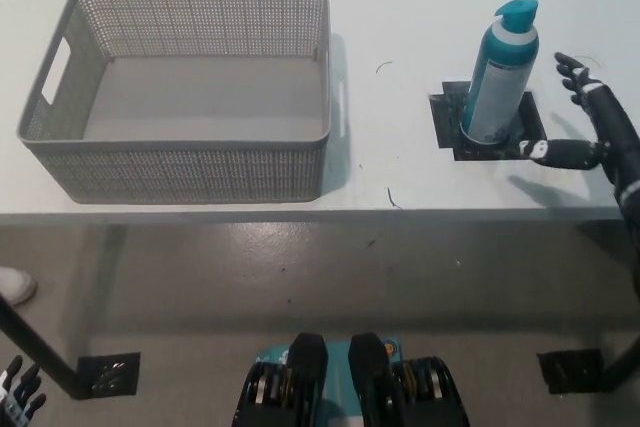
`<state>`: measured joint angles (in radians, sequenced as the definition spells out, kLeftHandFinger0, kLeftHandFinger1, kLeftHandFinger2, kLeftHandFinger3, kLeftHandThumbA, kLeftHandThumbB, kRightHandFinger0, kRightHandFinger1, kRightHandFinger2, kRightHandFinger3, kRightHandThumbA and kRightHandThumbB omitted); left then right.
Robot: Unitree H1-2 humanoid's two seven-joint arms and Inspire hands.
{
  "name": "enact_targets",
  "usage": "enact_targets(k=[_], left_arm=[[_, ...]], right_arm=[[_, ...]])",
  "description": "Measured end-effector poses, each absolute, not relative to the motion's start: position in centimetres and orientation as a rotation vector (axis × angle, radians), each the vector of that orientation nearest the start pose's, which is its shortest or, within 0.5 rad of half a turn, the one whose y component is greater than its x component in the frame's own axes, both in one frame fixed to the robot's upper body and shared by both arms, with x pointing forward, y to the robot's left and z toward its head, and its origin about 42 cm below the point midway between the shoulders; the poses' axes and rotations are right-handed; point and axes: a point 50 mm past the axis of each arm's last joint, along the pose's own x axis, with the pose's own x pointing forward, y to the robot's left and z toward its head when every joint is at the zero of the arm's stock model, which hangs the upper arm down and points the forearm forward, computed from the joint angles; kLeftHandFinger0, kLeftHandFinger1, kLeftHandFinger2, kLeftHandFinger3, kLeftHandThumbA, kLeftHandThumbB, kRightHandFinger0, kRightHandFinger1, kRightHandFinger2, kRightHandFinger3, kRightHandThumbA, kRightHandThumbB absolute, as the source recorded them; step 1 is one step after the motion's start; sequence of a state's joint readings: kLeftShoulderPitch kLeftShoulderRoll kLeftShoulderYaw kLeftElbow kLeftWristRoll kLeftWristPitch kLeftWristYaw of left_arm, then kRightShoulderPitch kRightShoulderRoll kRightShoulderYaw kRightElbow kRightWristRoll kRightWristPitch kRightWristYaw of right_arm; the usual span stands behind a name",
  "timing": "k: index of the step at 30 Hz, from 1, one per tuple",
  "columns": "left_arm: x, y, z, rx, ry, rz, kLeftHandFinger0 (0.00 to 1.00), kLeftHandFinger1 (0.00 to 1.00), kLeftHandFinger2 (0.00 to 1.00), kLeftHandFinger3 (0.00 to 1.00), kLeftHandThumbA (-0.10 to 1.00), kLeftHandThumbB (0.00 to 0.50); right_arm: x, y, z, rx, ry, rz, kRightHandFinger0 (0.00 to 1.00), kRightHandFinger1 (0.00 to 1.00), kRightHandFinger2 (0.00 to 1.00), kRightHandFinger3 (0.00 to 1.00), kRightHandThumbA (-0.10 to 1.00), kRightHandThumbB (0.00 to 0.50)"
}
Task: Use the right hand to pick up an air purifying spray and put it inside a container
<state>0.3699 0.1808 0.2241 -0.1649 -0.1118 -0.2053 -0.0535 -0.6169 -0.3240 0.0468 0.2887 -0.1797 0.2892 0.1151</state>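
A teal air purifying spray bottle (pixel 499 72) with a white band and teal cap stands upright on a black square mat (pixel 487 127) at the table's right. My black right hand (pixel 592 125) is open just to the right of the bottle, fingers spread and not touching it. A grey perforated basket (pixel 185 162) sits empty at the table's left. My black and white left hand (pixel 17 387) hangs low at the picture's bottom left corner, below the table, only partly in view.
The white table (pixel 400 187) has its front edge running across the middle of the picture, with grey floor below. A black table leg and foot plate (pixel 105 375) stand at lower left, another plate (pixel 570 369) at lower right.
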Motion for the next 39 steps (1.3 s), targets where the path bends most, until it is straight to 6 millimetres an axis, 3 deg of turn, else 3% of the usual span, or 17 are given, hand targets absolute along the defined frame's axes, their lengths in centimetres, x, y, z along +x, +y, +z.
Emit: enact_targets(k=[7,24,29,33,39], left_arm=[[14.8,33.8,9.6,0.156,-0.039,0.196,1.0,1.0,1.0,1.0,1.0,0.308],[14.4,33.7,10.0,0.154,-0.048,0.203,1.0,1.0,1.0,1.0,1.0,0.286],[14.2,33.7,9.9,0.153,-0.044,0.204,1.0,1.0,1.0,1.0,1.0,0.269],[14.1,33.7,9.9,0.147,-0.041,0.205,1.0,1.0,1.0,1.0,1.0,0.285],[13.9,33.6,9.8,0.138,-0.037,0.197,1.0,1.0,1.0,1.0,1.0,0.255]], right_arm=[[48.7,-27.0,23.4,-0.533,0.048,0.092,1.0,1.0,1.0,1.0,1.0,0.5],[51.8,-24.9,22.7,-0.47,0.113,0.135,1.0,1.0,1.0,1.0,1.0,0.5],[52.6,-24.7,22.5,-0.441,0.127,0.138,1.0,1.0,1.0,1.0,1.0,0.5],[53.3,-24.8,21.8,-0.417,0.17,0.134,1.0,1.0,1.0,1.0,1.0,0.5],[54.8,-25.2,22.8,-0.364,0.175,0.107,1.0,1.0,1.0,1.0,1.0,0.5]])
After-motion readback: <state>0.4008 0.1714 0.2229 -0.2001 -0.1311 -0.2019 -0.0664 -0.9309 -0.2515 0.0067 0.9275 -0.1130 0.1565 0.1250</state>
